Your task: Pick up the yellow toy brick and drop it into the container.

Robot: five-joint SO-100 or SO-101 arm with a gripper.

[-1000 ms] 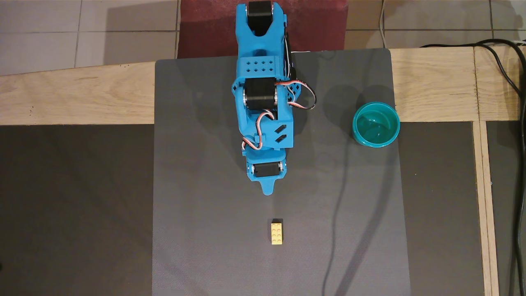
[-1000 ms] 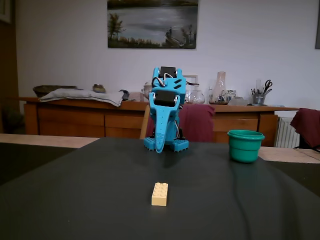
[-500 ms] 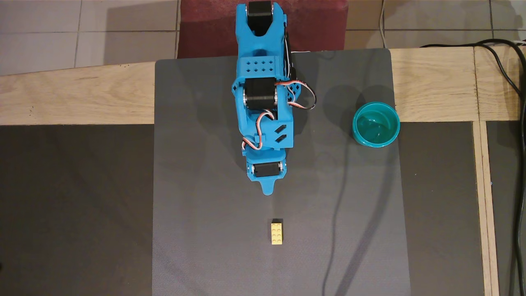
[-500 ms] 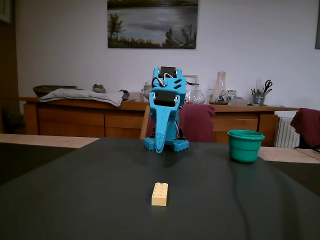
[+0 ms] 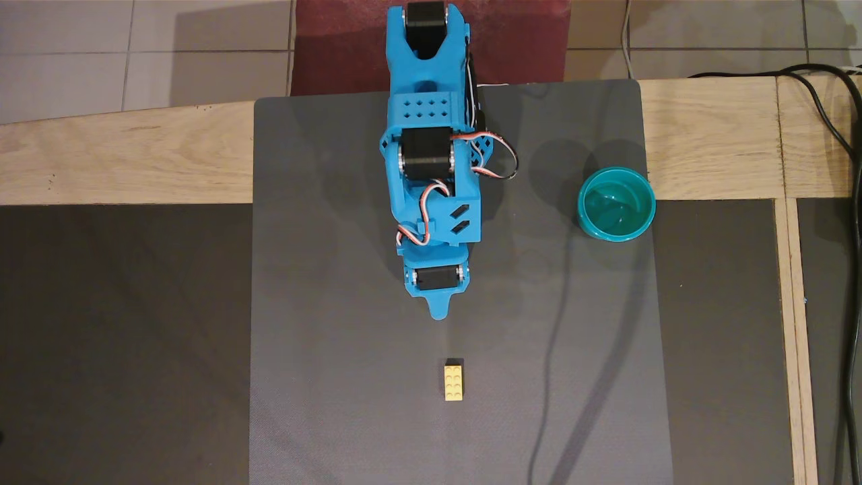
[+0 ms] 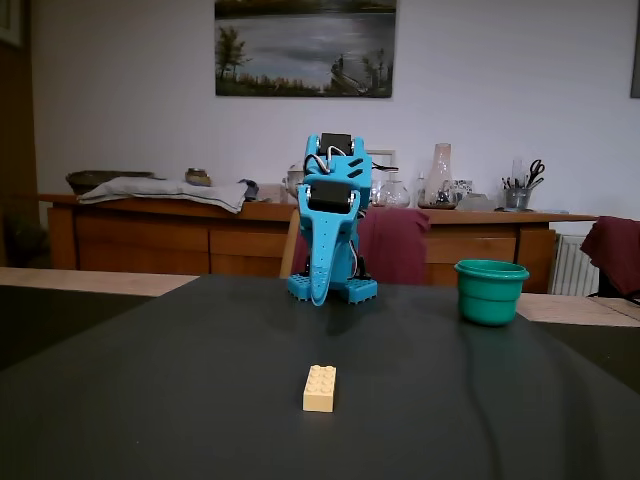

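Fixed view: grey mat (image 6: 150,400); sideboard (image 6: 200,235) behind; pincer (image 6: 318,296) closed, empty.

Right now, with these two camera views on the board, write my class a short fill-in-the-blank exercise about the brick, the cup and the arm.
1. The yellow toy brick lies on the grey ____, apart from the arm.
2. In the overhead view, the teal container stands to the ____ of the blue arm.
3. Inside, the container holds ____.
4. On top of the brick, the studs stand in two rows of ____.

Missing words: mat; right; nothing; four
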